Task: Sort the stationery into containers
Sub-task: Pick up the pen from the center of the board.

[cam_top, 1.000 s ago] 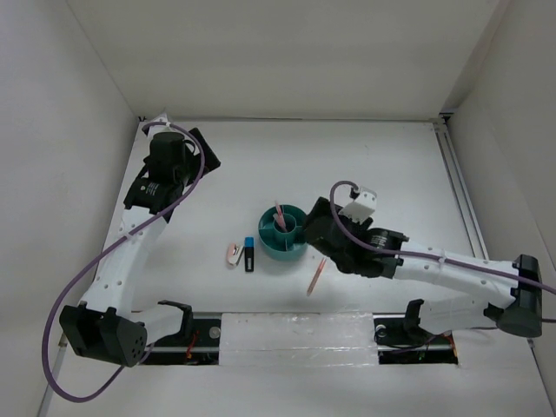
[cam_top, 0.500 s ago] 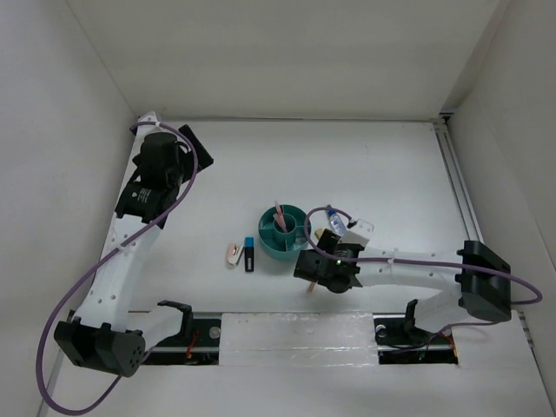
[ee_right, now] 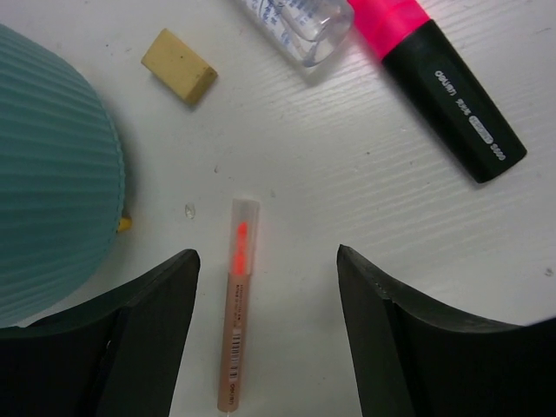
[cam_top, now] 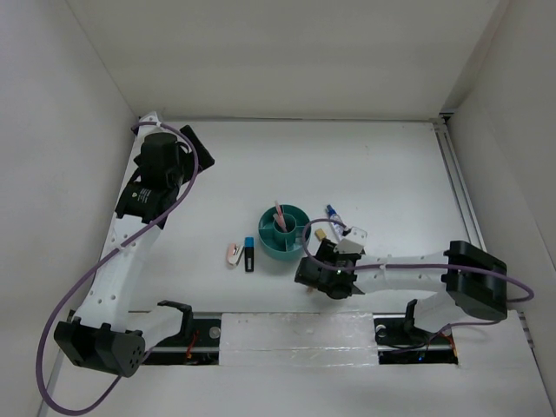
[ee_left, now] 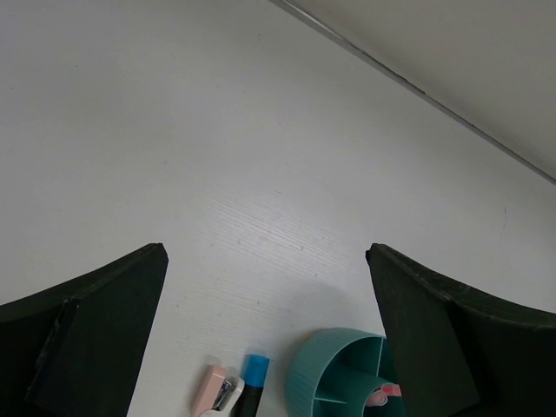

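Observation:
The round teal organizer (cam_top: pixel 284 234) holds pinkish pencils (cam_top: pixel 279 215) in its central cup. My right gripper (cam_top: pixel 318 276) is open just in front of it, low over a pinkish-orange pencil (ee_right: pixel 236 304) that lies on the table between its fingers (ee_right: pixel 148 330), nearer the left one. Beyond it lie a tan eraser (ee_right: pixel 179 66), a clear bottle (ee_right: pixel 300 26) and a pink-capped black marker (ee_right: pixel 443 82). A blue-capped marker (cam_top: pixel 249 254) and a small white-pink piece (cam_top: pixel 234 253) lie left of the organizer. My left gripper (cam_top: pixel 174 139) is open and empty, high at the far left.
The organizer's ribbed wall (ee_right: pixel 48 182) stands close to my right gripper's left finger. In the left wrist view the organizer (ee_left: pixel 334 373), the blue-capped marker (ee_left: pixel 254 373) and the white-pink piece (ee_left: pixel 215 391) show at the bottom edge. White walls enclose the table.
My right gripper has moved from beside the organizer toward the near edge and down over the loose pencil, uncovering the eraser and bottle. The left arm shifted slightly, then stayed.

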Robot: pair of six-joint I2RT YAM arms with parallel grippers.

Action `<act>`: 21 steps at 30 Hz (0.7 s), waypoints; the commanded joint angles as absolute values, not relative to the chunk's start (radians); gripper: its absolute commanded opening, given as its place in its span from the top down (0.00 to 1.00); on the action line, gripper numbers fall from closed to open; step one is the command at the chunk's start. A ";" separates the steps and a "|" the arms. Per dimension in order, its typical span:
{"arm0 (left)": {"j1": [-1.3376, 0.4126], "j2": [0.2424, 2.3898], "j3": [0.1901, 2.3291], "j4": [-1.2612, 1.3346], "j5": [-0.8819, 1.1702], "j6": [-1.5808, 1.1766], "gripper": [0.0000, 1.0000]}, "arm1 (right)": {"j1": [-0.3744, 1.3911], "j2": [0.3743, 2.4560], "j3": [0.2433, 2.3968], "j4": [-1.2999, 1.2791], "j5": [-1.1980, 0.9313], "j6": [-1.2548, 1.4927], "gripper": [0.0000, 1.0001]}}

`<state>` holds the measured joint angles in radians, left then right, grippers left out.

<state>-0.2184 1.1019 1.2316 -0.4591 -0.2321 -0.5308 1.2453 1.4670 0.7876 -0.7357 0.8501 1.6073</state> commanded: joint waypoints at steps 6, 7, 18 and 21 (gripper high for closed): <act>-0.215 1.078 1.270 -0.433 -0.196 -0.511 0.00 | 1.239 1.555 0.799 -0.601 0.861 1.525 0.31; -0.215 1.078 1.270 -0.433 -0.196 -0.511 0.00 | 1.239 1.568 0.811 -0.601 0.861 1.525 0.31; -0.215 1.069 1.270 -0.433 -0.187 -0.511 0.00 | 1.221 1.631 0.831 -0.623 0.833 1.536 0.57; -0.215 1.069 1.270 -0.433 -0.187 -0.511 0.00 | 1.221 1.631 0.822 -0.603 0.813 1.536 0.67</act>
